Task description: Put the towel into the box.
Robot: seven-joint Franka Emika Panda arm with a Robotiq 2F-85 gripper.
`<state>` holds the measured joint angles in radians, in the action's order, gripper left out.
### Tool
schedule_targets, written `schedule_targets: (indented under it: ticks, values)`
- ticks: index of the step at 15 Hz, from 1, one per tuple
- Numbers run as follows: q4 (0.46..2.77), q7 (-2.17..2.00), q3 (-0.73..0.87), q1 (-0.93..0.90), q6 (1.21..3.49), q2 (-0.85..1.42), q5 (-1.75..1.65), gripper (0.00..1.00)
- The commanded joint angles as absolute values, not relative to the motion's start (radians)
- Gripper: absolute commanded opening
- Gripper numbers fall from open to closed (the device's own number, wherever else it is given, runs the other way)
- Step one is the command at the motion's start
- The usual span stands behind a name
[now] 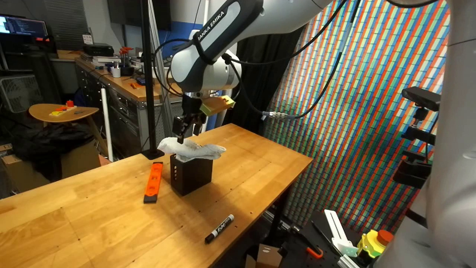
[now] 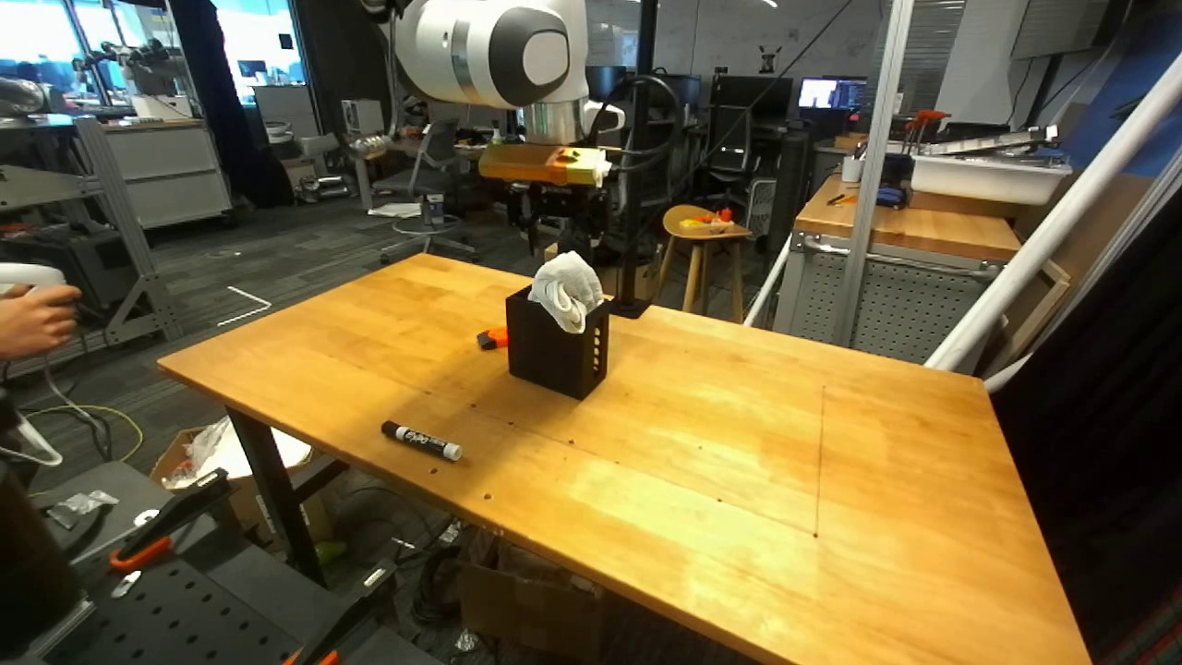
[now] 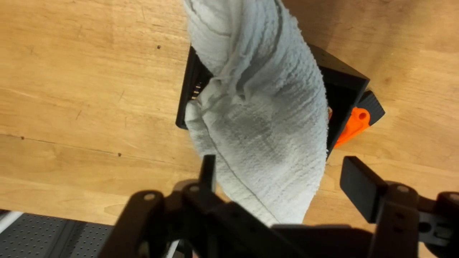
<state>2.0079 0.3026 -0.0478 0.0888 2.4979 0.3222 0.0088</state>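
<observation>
A pale grey-white towel point(image 1: 191, 149) lies draped across the open top of a black box point(image 1: 191, 176), with its ends overhanging the rim. In an exterior view the towel point(image 2: 565, 286) hangs folded over the near side of the box point(image 2: 547, 346). In the wrist view the towel point(image 3: 265, 118) covers most of the box opening; the box rim point(image 3: 344, 77) shows at its corners. My gripper point(image 1: 189, 134) is just above the towel, fingers pointing down. In the wrist view the gripper point(image 3: 280, 172) is open, with fingers apart on either side of the towel and nothing clamped between them.
An orange level point(image 1: 153, 182) lies on the wooden table point(image 1: 111, 223) close beside the box. A black marker point(image 1: 220, 227) lies near the table's edge; it also shows in an exterior view point(image 2: 422, 441). A black post point(image 1: 150, 93) stands at the table's far edge near the arm.
</observation>
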Motion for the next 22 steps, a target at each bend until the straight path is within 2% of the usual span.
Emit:
schedule_targets:
  ticks: [1,6,9,22]
  values:
    - [2.021,0.284,-0.033,0.065,2.501,0.287,-0.030,0.56]
    - [2.015,0.284,-0.031,0.057,2.495,0.300,-0.058,0.18]
    - [2.016,0.281,-0.028,0.059,2.495,0.309,-0.067,0.00]
    - [2.007,0.276,-0.042,0.067,2.492,0.442,-0.030,0.00]
